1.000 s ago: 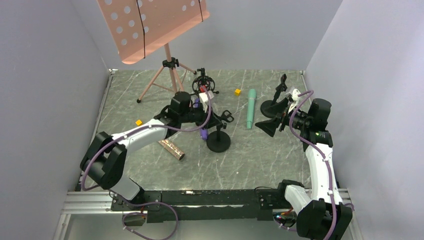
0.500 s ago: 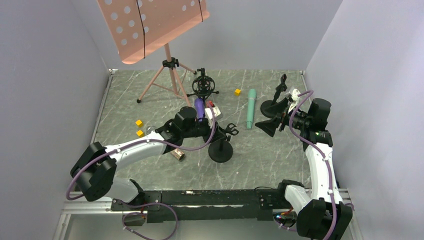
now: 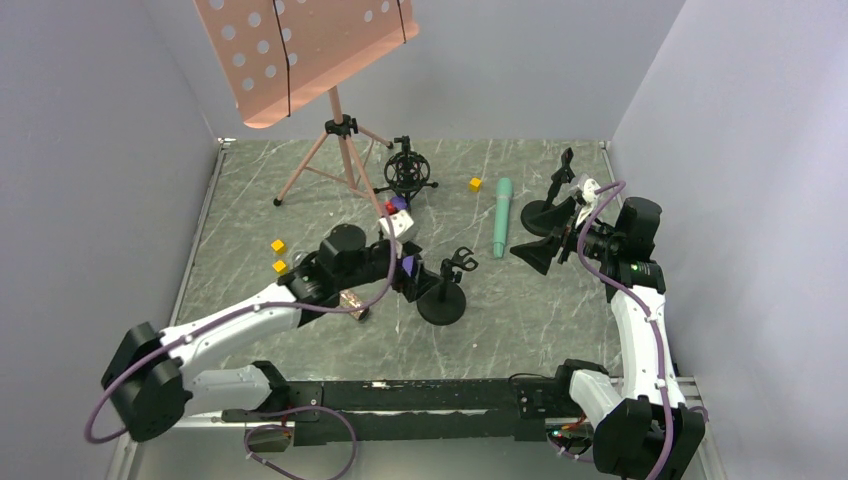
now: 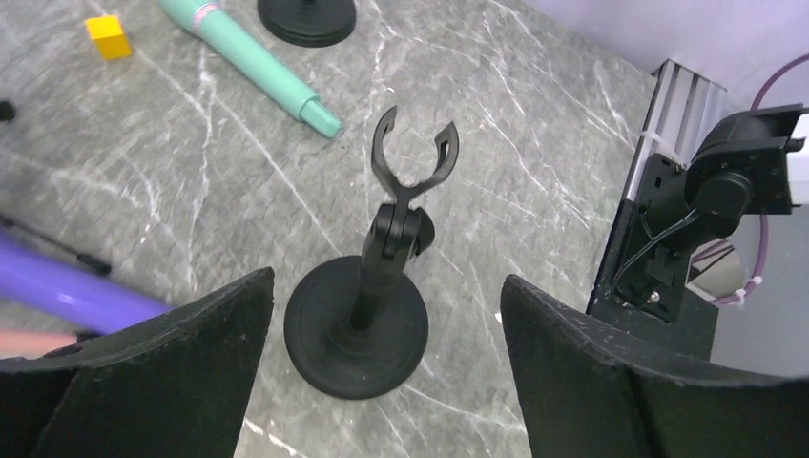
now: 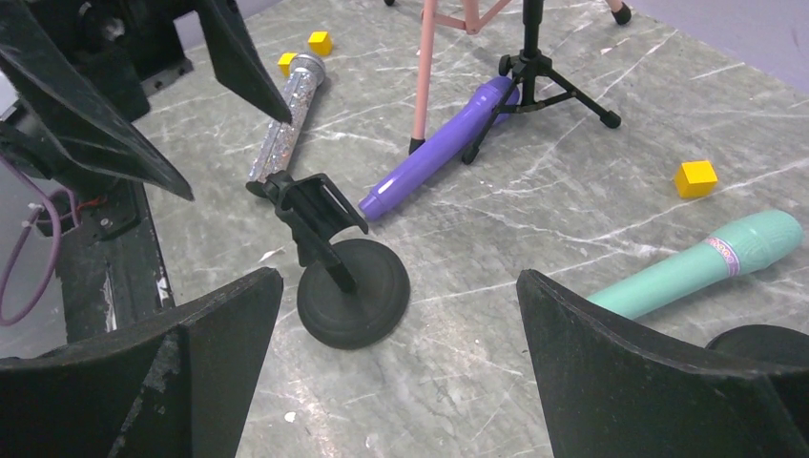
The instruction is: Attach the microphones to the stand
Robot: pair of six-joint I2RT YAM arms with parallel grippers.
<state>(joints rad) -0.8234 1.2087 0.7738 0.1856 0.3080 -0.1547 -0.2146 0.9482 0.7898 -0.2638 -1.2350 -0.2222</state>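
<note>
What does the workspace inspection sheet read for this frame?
Surface: grey marbled tabletop, no spills seen.
Job's things: purple microphone, mint microphone, bronze microphone all lying flat; clip stand empty.
Clutter: three loose yellow cubes.
Claws: left claw open, facing the clip stand, empty; right claw open, empty.
Cables: purple cable loops along each arm; no snag seen.
Surroundings: pink music stand, shock-mount tripod, second clip stand, plain walls.

We count one purple mic (image 5: pixel 441 150), one mint mic (image 3: pixel 502 215) and one bronze mic (image 5: pixel 281 129), three in all. We see three yellow cubes (image 5: pixel 695 178), two clip stands (image 3: pixel 441 303), one tripod mount (image 3: pixel 407 170) and one music stand (image 3: pixel 300 50).
</note>
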